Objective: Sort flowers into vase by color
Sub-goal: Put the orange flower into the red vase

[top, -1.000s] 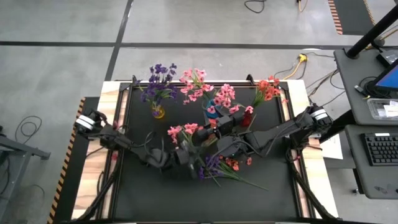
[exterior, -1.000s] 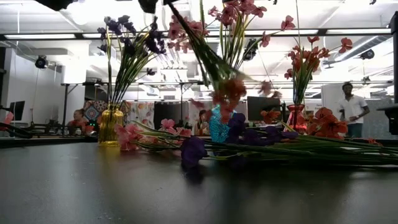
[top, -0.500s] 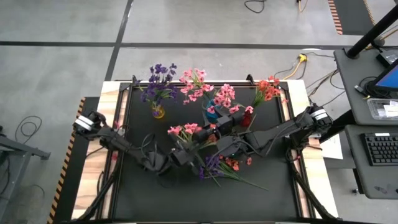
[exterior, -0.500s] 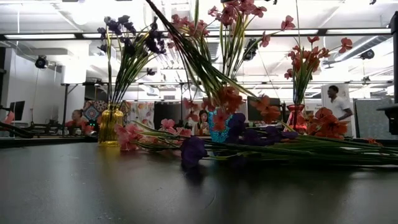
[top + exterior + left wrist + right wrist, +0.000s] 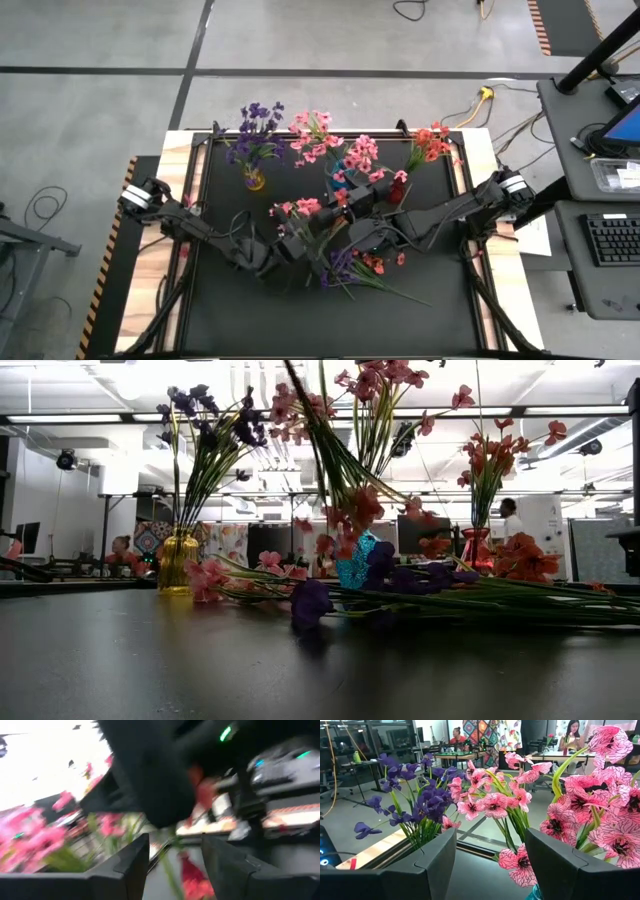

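A sprig with coral-red blossoms (image 5: pixel 358 508) hangs blossoms-down in the low view, its green stems (image 5: pixel 318 430) running up out of the picture. My left gripper (image 5: pixel 175 840) is near the table's middle (image 5: pixel 308 233), open, with a green stem (image 5: pixel 169 870) and a red blossom showing in its gap. My right gripper (image 5: pixel 490 835) is open and holds nothing, just in front of the blue vase (image 5: pixel 336 170) of pink flowers. Purple flowers stand in a yellow vase (image 5: pixel 178 565). Coral-red ones stand in a red vase (image 5: pixel 474 546). My left gripper: a green stem (image 5: pixel 169 870) lies in the gap between its open fingers (image 5: pixel 137 857), but the wrist view is blurred. I cannot tell whether either finger touches it. My right gripper touches nothing.
Loose sprigs lie flat across the black mat (image 5: pixel 220 300): purple and coral ones at the middle right (image 5: pixel 352 268), pink ones further left (image 5: pixel 205 575). The two arms cross close together at the table's middle. People move in the room behind.
My left hand has risen a little and its wrist has turned. The hanging coral-red sprig has swung: in the low view its stems leaned further over, then came back steeper, and its blossoms have shifted slightly left.
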